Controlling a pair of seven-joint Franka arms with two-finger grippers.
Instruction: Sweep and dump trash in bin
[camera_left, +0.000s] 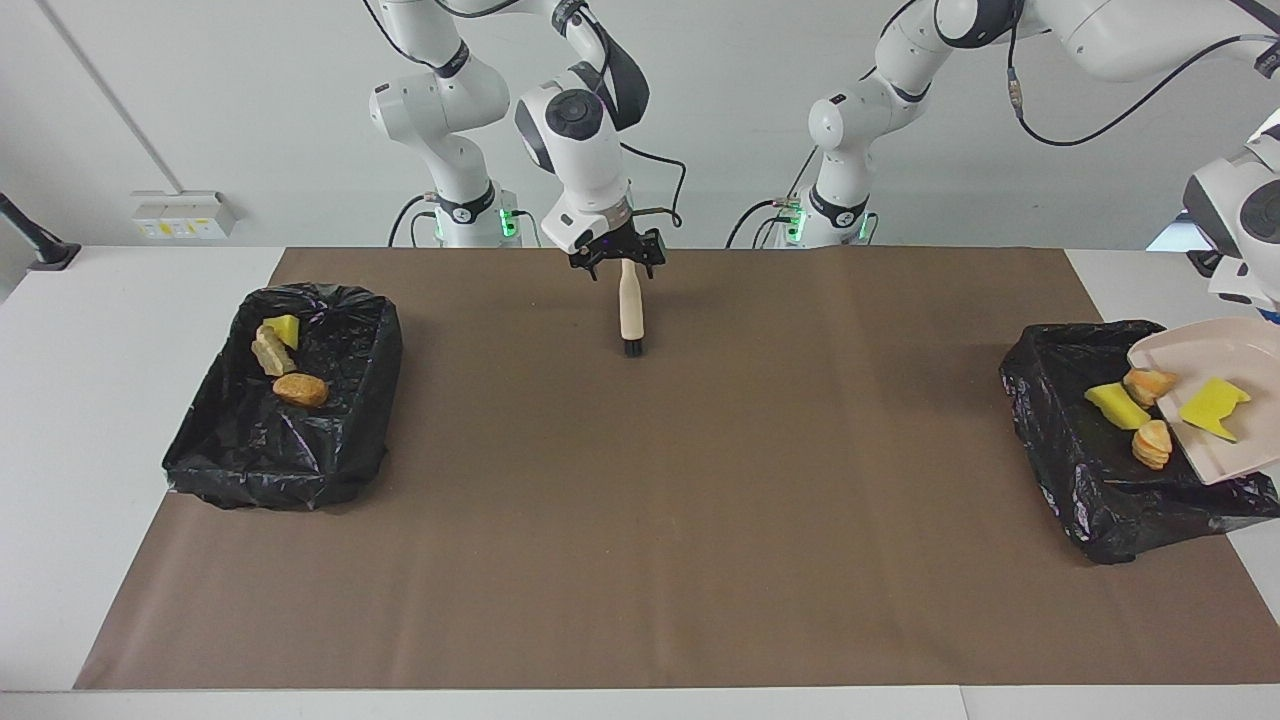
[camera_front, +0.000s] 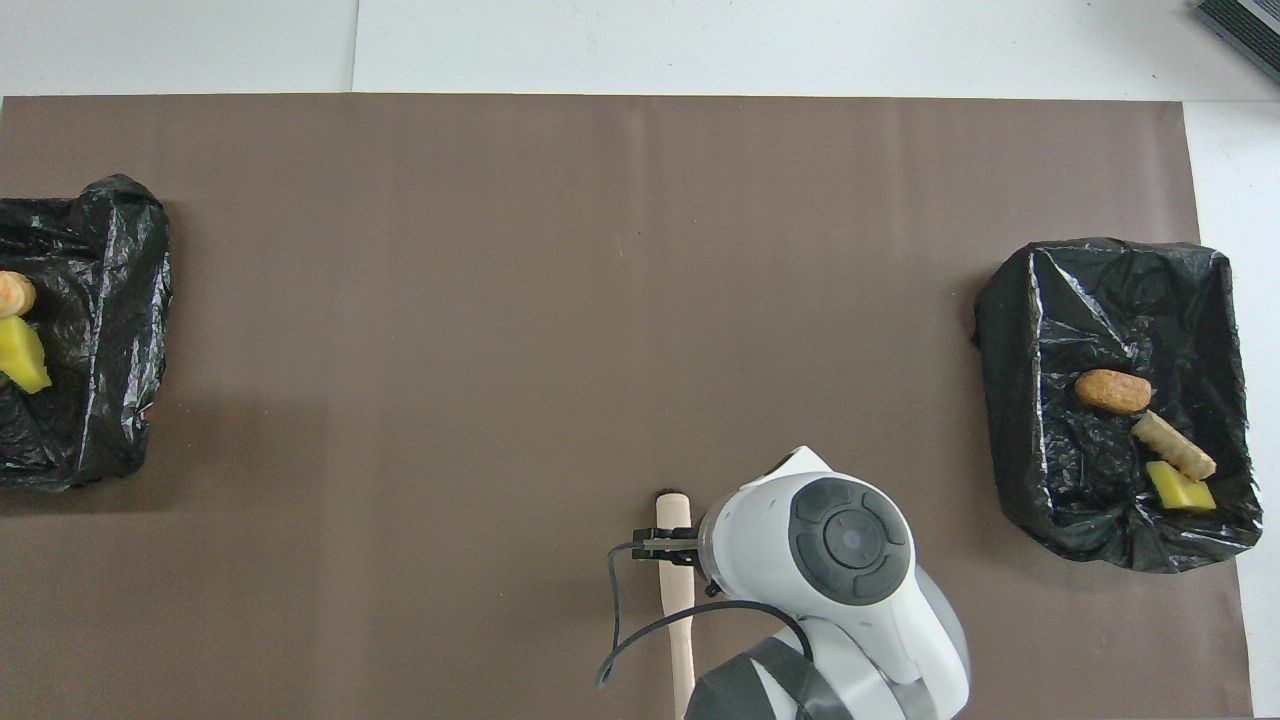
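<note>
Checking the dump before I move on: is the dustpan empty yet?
No, in the facing view a yellow piece lies on the tilted dustpan over the bin, and a bread lump sits at its lip.
</note>
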